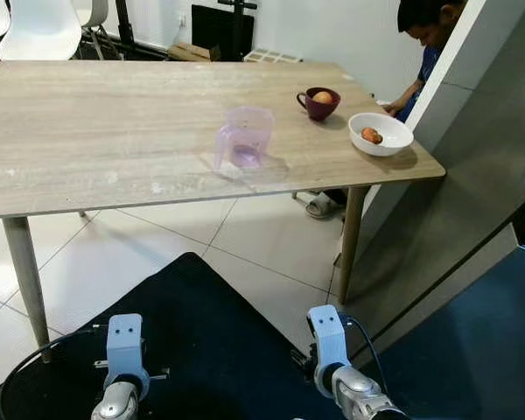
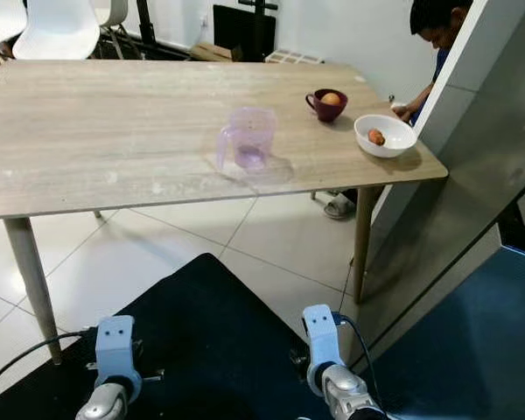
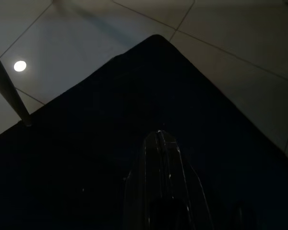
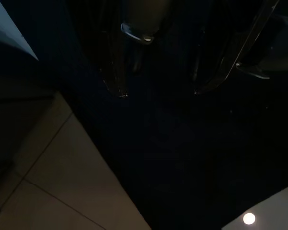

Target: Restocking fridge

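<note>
Three containers wait on the table (image 1: pixel 87 131), which spans the upper half of the head views: a clear purple measuring jug (image 1: pixel 243 137) near the middle, a dark red mug (image 1: pixel 318 103) holding an egg (image 1: pixel 322 97) toward the upper right, and a white bowl (image 1: pixel 381 134) with a reddish item at the right edge, probably grouped there for carrying to the fridge. A grey panel (image 1: pixel 472 175), possibly the fridge door, slants down the right side, and a person (image 1: pixel 424 44) sits behind it at upper right. Both arms hang idle at the bottom over a black mat (image 1: pixel 201 350). The left gripper (image 3: pixel 159 143) has its fingers pressed together, empty; the right gripper (image 4: pixel 158 91) has its fingers spread apart, empty.
</note>
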You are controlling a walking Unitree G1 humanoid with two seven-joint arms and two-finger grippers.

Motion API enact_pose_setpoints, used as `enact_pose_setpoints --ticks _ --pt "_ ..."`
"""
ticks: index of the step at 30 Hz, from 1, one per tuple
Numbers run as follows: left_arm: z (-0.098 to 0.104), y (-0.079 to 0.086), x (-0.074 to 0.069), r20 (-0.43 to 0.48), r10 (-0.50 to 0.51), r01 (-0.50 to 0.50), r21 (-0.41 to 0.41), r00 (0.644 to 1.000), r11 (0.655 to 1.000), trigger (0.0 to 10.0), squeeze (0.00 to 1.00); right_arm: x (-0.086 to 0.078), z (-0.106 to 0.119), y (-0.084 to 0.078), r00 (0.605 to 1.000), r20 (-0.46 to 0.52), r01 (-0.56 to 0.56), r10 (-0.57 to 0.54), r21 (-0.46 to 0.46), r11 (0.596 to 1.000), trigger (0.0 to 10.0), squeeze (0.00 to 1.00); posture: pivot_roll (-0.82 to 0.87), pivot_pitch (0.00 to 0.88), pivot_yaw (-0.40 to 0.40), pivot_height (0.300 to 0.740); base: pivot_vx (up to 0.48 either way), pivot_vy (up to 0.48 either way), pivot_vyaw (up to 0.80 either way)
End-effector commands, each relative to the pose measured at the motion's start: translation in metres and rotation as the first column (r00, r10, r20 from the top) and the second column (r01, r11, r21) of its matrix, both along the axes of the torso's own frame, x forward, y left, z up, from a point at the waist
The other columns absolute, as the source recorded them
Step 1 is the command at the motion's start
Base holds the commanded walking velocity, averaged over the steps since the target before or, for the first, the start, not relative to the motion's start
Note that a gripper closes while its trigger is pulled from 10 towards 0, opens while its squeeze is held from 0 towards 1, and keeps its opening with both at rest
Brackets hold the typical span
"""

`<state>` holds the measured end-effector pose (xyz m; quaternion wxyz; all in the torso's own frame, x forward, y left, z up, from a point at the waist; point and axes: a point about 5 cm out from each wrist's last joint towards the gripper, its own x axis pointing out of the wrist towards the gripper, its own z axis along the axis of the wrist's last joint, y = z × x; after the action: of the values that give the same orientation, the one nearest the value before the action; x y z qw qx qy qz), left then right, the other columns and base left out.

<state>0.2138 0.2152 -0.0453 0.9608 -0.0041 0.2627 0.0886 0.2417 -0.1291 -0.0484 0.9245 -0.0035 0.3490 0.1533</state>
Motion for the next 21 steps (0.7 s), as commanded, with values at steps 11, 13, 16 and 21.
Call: enact_pose_setpoints --ticks 11,13,16,21 --pt "-0.0065 -0.0072 -0.0059 -0.018 0.004 -0.004 -0.032 1.0 0.999 10.0 0.0 -0.0068 -0.0051 -0.0068 1.0 -0.02 -0.003 0.003 -0.021 1.0 10.0 0.0 -0.03 0.021 -0.068 0.707 0.334 0.0 0.0" --pt "-0.0066 -0.0079 -0.0058 -0.016 0.004 -0.005 -0.034 1.0 0.999 10.0 0.0 -0.0074 -0.0055 -0.0073 1.0 -0.021 -0.005 0.005 -0.023 1.0 10.0 0.0 -0.03 0.021 -0.069 0.707 0.332 0.0 0.0" --pt "-0.0069 -0.008 -0.006 -0.015 0.003 -0.003 -0.035 1.0 0.999 10.0 0.0 -0.0079 -0.0058 -0.0077 1.0 -0.022 -0.007 0.006 -0.026 1.0 10.0 0.0 -0.03 0.021 -0.069 0.707 0.328 0.0 0.0" --pt "-0.0077 -0.0081 -0.0071 -0.02 -0.004 0.003 -0.03 1.0 1.0 10.0 0.0 -0.0092 -0.0067 -0.0079 1.0 -0.025 -0.013 0.012 -0.032 0.999 10.0 0.0 -0.03 0.022 -0.07 0.707 0.306 0.0 0.0"
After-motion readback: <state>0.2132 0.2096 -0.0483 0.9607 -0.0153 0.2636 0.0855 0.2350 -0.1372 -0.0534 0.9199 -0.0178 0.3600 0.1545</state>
